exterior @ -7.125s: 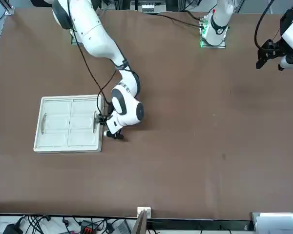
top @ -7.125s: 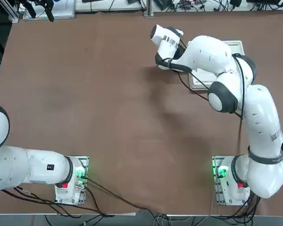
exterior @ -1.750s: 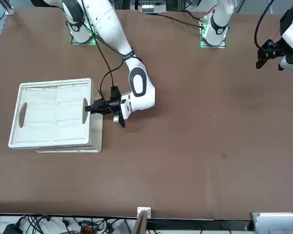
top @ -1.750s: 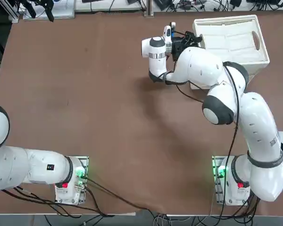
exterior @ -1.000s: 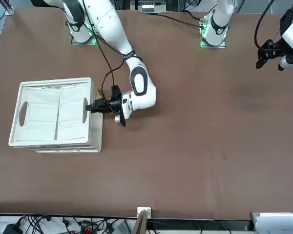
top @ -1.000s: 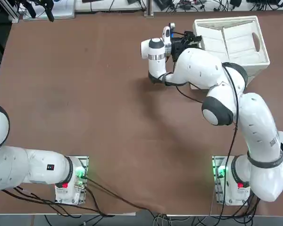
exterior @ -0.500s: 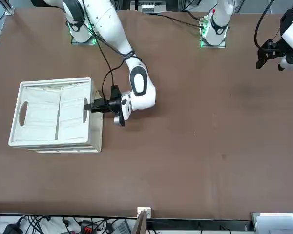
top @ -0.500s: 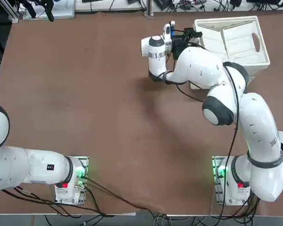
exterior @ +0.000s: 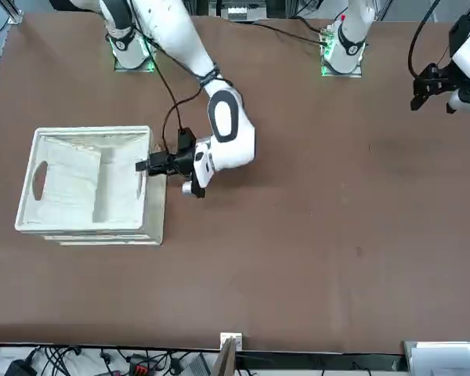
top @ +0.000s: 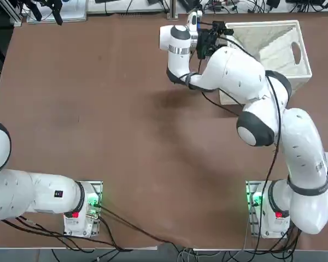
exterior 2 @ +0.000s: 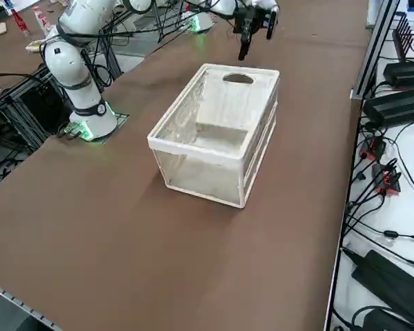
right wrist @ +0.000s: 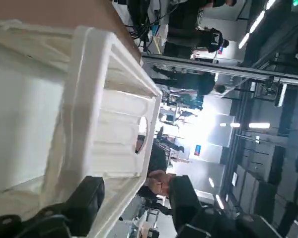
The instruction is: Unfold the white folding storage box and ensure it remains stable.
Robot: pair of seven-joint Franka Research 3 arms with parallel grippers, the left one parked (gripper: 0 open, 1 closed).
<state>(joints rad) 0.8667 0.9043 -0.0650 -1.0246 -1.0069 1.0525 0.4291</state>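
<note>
The white folding storage box (top: 298, 30) stands on the brown table at its far right, rim raised and outer walls up (exterior 2: 217, 131). An oval handle cutout (top: 294, 53) shows in one short wall. A panel inside (exterior: 70, 176) looks slanted. My right gripper (exterior: 145, 166) hovers at the other short wall, just above its rim (exterior 2: 247, 43). In the wrist view its dark fingers (right wrist: 87, 201) stand apart, open, with the box's thick rim (right wrist: 84, 94) running between them. Whether a finger touches the rim I cannot tell.
Brown tabletop (top: 109, 109) stretches to the left of the box. Cables and black equipment (exterior 2: 400, 103) lie beyond the table's right edge. The arm's base (top: 262, 210) is at the near edge. People stand in the room behind (right wrist: 188, 29).
The gripper's fingers have spread and the hand has lifted at the box's short wall. The panels inside the box have swung further down since a second ago.
</note>
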